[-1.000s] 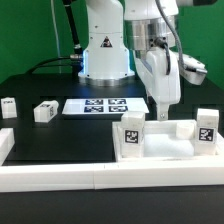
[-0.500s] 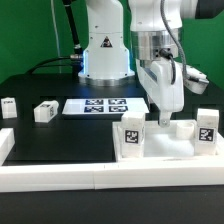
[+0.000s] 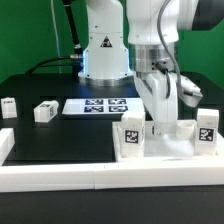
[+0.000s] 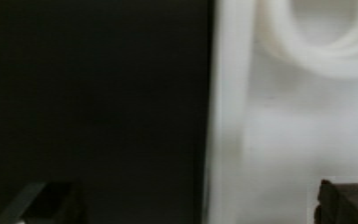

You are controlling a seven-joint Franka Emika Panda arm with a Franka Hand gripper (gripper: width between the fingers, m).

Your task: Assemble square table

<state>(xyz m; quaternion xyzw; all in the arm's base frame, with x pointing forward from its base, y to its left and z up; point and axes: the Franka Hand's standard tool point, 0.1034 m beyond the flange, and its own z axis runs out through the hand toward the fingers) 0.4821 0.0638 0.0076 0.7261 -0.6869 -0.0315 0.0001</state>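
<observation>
The white square table top (image 3: 172, 147) lies at the exterior view's right, behind the front wall. Two tagged legs (image 3: 133, 136) (image 3: 207, 130) stand upright on it. Two loose tagged legs (image 3: 44, 111) (image 3: 8, 107) lie on the black table at the left. My gripper (image 3: 160, 130) is low over the top's far edge, between the standing legs. In the wrist view the gripper (image 4: 190, 200) is open and empty. Its dark fingertips (image 4: 34, 200) straddle the edge of the white top (image 4: 300, 130), and a round socket (image 4: 327, 40) shows on the top.
The marker board (image 3: 100, 105) lies flat in the middle of the black table. The long white border wall (image 3: 60, 170) runs along the front. The robot base (image 3: 105, 50) stands behind the board.
The gripper has come down and a little toward the exterior view's left, from above the table top to just over its far edge. The legs and the top have not moved.
</observation>
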